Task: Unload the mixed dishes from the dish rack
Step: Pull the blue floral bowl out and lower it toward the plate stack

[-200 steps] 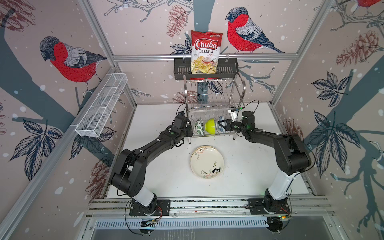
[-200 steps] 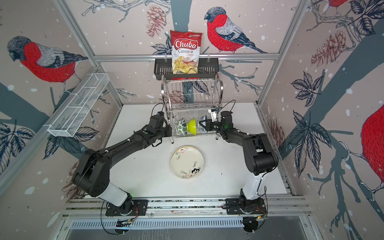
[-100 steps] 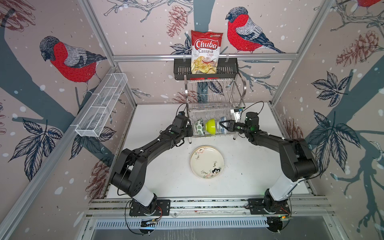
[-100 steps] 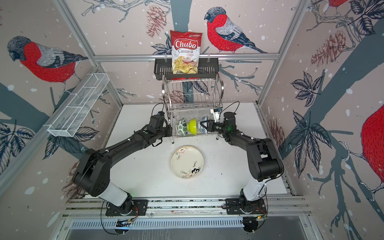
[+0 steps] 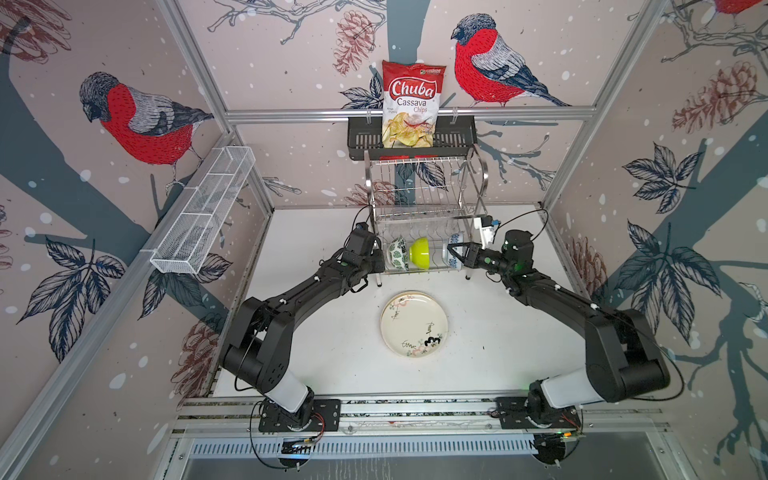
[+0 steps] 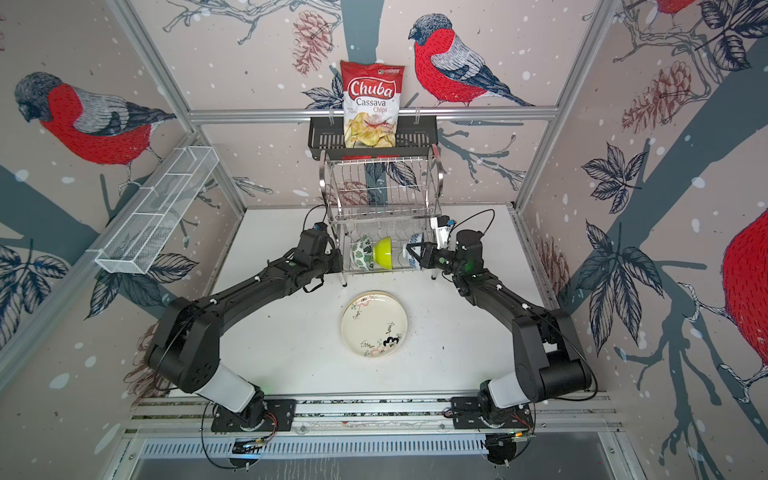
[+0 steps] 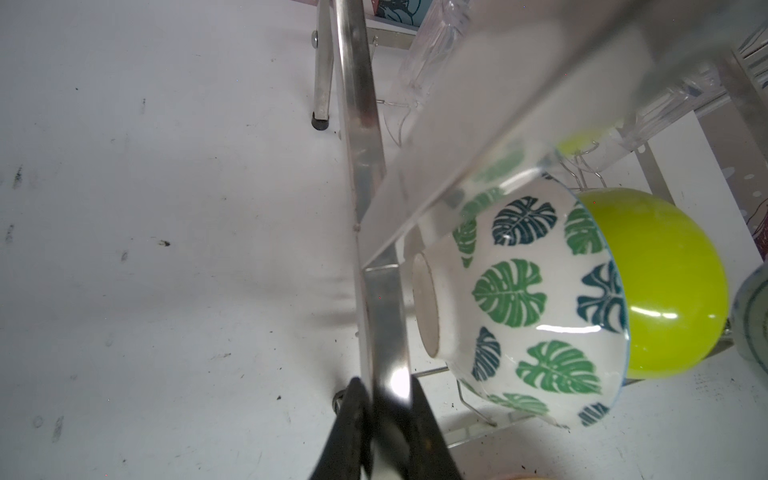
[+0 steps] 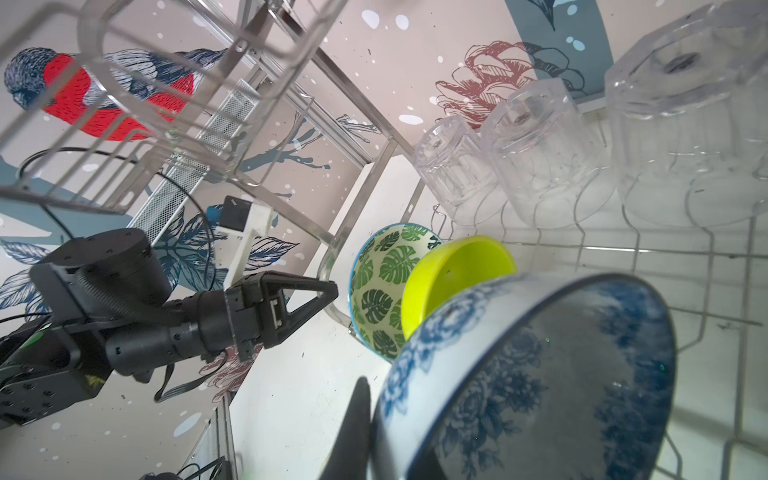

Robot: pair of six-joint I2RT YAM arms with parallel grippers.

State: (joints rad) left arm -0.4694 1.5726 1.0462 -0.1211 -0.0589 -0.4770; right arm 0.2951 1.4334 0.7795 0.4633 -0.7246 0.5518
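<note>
White counter | two-tier chrome wire dish rack at 12 o'clock | left gripper clamped on its 9 o'clock frame, bracing | right gripper clamped on blue-patterned bowl, lower tier, 3 o'clock | step: bowl removal, likely next: lift clear of wires

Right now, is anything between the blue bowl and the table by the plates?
Only the dish rack itself: the blue bowl sits in its lower tier, under the upper one. Nothing lies on the table before the plates.
</note>
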